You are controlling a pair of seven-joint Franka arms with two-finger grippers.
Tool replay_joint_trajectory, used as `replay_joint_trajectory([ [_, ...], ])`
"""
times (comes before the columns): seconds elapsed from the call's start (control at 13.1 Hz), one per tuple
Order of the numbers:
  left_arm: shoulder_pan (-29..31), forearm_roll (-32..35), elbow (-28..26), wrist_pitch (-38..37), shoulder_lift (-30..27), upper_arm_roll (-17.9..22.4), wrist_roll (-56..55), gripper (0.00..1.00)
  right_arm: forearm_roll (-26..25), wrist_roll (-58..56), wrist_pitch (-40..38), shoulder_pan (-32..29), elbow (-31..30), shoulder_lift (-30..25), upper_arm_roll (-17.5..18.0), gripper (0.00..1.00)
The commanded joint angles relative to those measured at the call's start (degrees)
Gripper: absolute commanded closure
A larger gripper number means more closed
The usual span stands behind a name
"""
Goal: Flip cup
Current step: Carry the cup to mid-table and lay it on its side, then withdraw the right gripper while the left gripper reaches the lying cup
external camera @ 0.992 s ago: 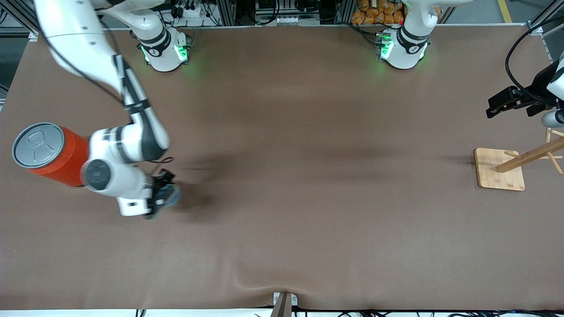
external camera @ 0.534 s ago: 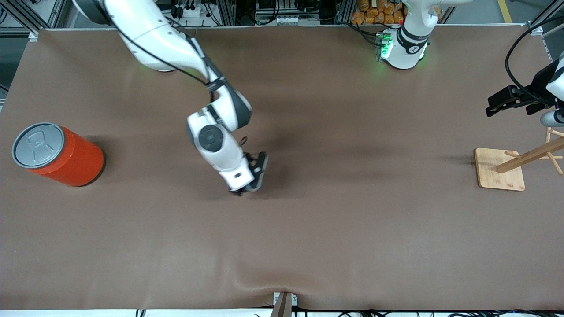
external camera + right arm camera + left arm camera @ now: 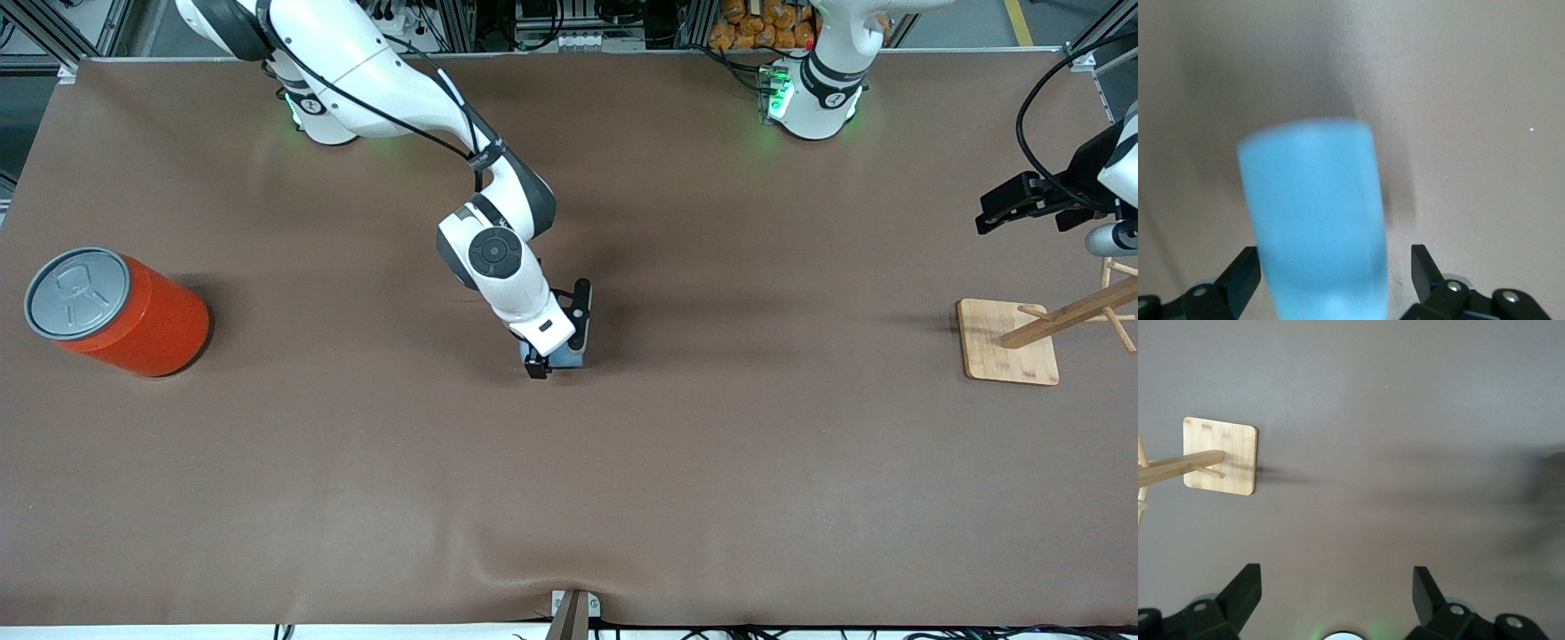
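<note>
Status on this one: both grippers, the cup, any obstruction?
Right gripper open, fingers either side of the cup at table centre. Left gripper open, waiting above the wooden rack. Orange can well off toward the right arm's end.

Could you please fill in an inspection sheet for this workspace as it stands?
Surface: brown mat, slight ripple at the camera edge.
Job's things: light-blue cup mid-table, between the right tool's fingers.
Clutter: orange can at the right arm's end; wooden rack at the left arm's end.
Grippers: right tool open around the cup; left tool open, empty, waiting near the rack.
Cables: black cable along the right arm.
Surroundings: equipment frames by the bases.
</note>
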Motion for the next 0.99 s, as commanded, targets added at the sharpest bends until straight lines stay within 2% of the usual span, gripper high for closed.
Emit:
replay_joint_trajectory([
  [0.0, 0.4, -0.9, 0.3, -0.7, 0.3, -0.3, 0.8, 0.00, -0.2, -2.0, 0.5, -0.2, 1.9, 0.2, 0.2, 0.00],
  [0.15, 0.2, -0.8, 0.3, -0.7, 0.3, -0.3, 0.7, 0.00, -0.1, -1.9, -0.9, -0.3, 2.1, -2.1, 0.4, 0.00],
  [0.46, -0.1, -0.9, 0.4, -0.7, 0.7, -0.3, 0.7, 0.00, 0.5, -1.0, -9.6, -1.2, 2.2, -9.7, -0.1, 0.00],
  [0.61, -0.2, -1.8, 0.5, -0.7, 0.8, -0.3, 0.7, 0.00, 0.5, 0.8, -15.1, -3.6, 2.2, -13.8, -1.0, 0.00],
  [0.92, 0.6, -15.7, 0.8, -0.3, 4.5, -0.1, 1.3, 0.00, 1.1, 5.0, -24.1, -9.8, 2.2, -21.5, -1.0, 0.00],
])
